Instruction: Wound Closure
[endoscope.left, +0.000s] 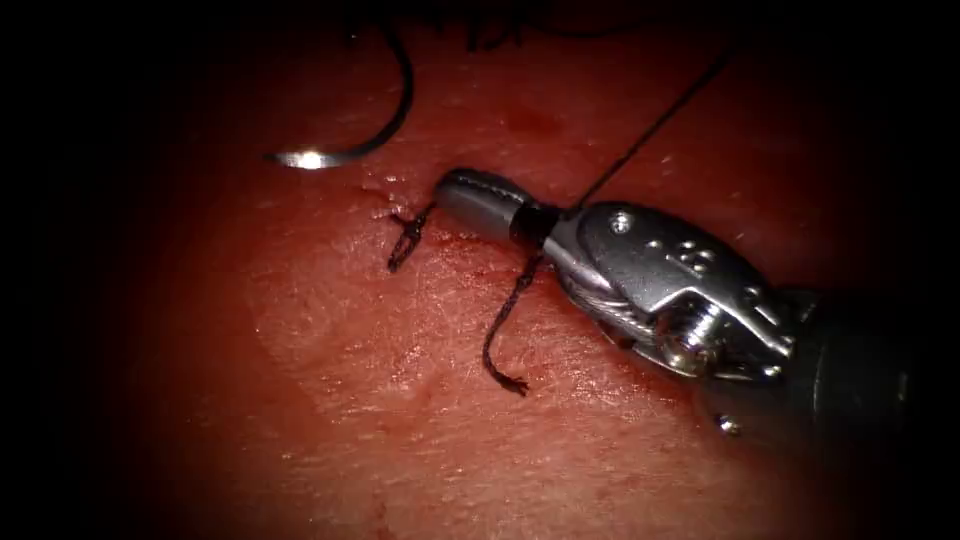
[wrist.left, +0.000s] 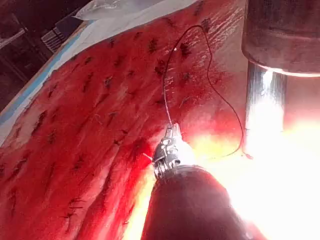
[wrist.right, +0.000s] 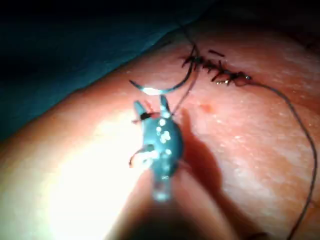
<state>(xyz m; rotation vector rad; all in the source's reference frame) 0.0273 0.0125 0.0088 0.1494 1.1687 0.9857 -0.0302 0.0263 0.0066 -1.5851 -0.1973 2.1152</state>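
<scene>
Right tool (endoscope.left: 447, 190): comes in low from the tissue's (endoscope.left: 400, 450) right edge, shaft nearly flat over the surface, wrist bent so the jaws point left and a little toward the far edge. Tip just beside a dark stitch (endoscope.left: 405, 240), close to touching it. From the side the jaws look almost together. Seen along the shaft in the right wrist view (wrist.right: 150, 106), parted narrowly in a small V. Nothing visibly clamped.

Thread (endoscope.left: 650, 130): crosses the tool at the base of the jaws, then runs taut and straight to the far right edge. A frayed cut end (endoscope.left: 500, 335) hangs from the same spot and curls on the tissue toward the near edge.

Needle (endoscope.left: 395, 110): held by neither tool, lying on the tissue toward the far edge, left of the jaws and apart from them. Glinting end free on the surface. Other end in shadow beside a row of stitches (wrist.right: 220, 75), so whether it sits in the tissue cannot be told.

Left tool (wrist.left: 265, 110): jaws in plain sight in the left wrist view, thread at their tips. Hold cannot be told.
</scene>
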